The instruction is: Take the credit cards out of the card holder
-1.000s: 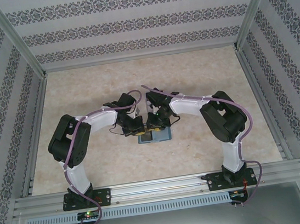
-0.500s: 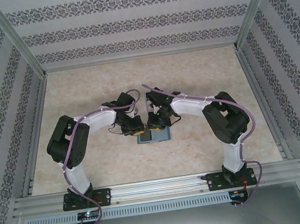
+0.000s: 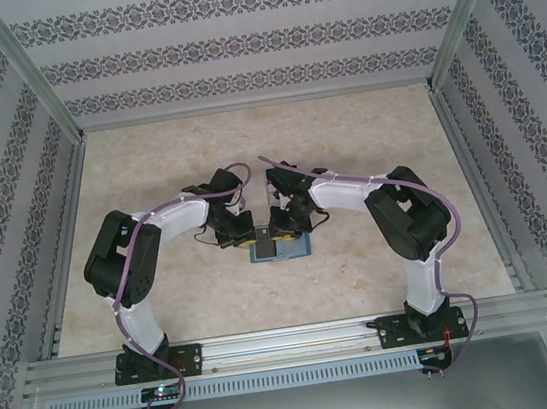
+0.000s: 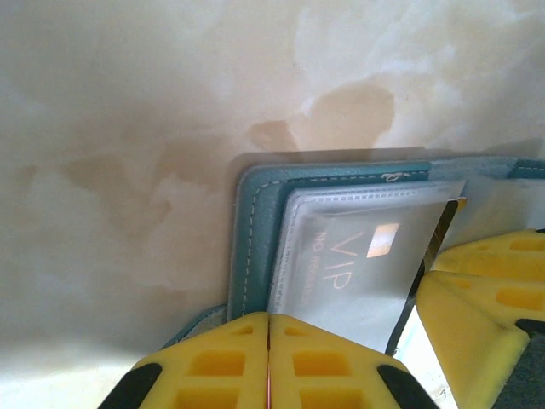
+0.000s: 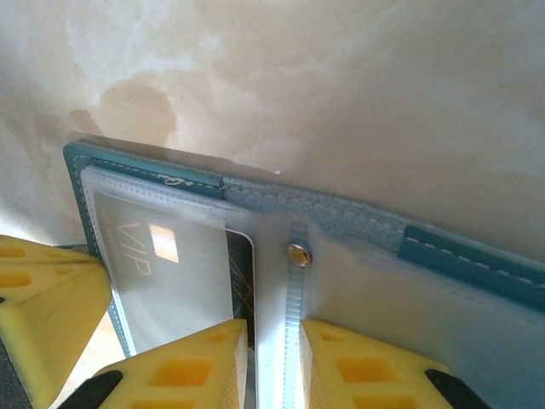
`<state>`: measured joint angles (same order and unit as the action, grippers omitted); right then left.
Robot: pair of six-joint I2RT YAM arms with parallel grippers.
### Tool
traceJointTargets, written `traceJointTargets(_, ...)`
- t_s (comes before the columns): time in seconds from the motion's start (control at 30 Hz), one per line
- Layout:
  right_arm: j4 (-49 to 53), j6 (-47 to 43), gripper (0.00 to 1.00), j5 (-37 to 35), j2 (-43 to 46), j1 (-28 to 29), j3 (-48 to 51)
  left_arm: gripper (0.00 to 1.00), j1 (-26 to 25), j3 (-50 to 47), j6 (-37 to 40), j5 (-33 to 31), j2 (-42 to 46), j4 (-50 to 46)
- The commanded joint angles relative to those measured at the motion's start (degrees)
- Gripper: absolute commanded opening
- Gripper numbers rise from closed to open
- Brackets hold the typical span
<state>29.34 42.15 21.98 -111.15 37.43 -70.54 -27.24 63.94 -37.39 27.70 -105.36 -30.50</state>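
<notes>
Teal card holder (image 4: 254, 221) lies open on the table (image 3: 246, 148), centre-near. The left tool (image 4: 269, 332) is pinched shut at its edge; the right tool (image 5: 272, 345) is part open over its spine. A tug could drag the sleeve (image 4: 315, 213), not the credit card (image 4: 358, 260).

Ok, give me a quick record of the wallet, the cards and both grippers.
wallet: teal, lying open on the table
card: marked VIP, inside a clear sleeve
dark strip: the same card's end, out of the sleeve
left gripper: pads pressed together at the wallet's edge
right gripper: part open over the wallet's middle strip
</notes>
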Motion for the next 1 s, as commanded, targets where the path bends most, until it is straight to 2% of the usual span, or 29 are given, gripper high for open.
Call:
traceJointTargets(0.0,3.31,-0.23,0.24,-2.86,-2.21,1.19,-0.91,0.06,0.54,-0.38,1.50,-1.12,-0.41,-2.38)
traceJointTargets(0.33,10.47,-1.52,0.27,-9.89,-4.55,3.08,-4.23,0.05,0.62,-1.20,1.55,-0.82,-0.25,-2.01)
traceJointTargets(0.5,12.79,-1.90,0.24,-12.28,-5.24,3.49,-5.24,0.05,0.65,-1.35,1.72,-0.86,-0.10,-2.11)
traceJointTargets(0.8,12.09,-1.71,0.18,-13.50,-1.88,2.20,-4.91,0.05,0.72,-1.44,1.54,-0.77,0.18,-2.28)
traceJointTargets(0.97,7.50,-0.74,0.16,-10.43,0.60,1.36,-2.91,0.05,0.79,-0.94,1.66,-0.72,0.11,-2.70)
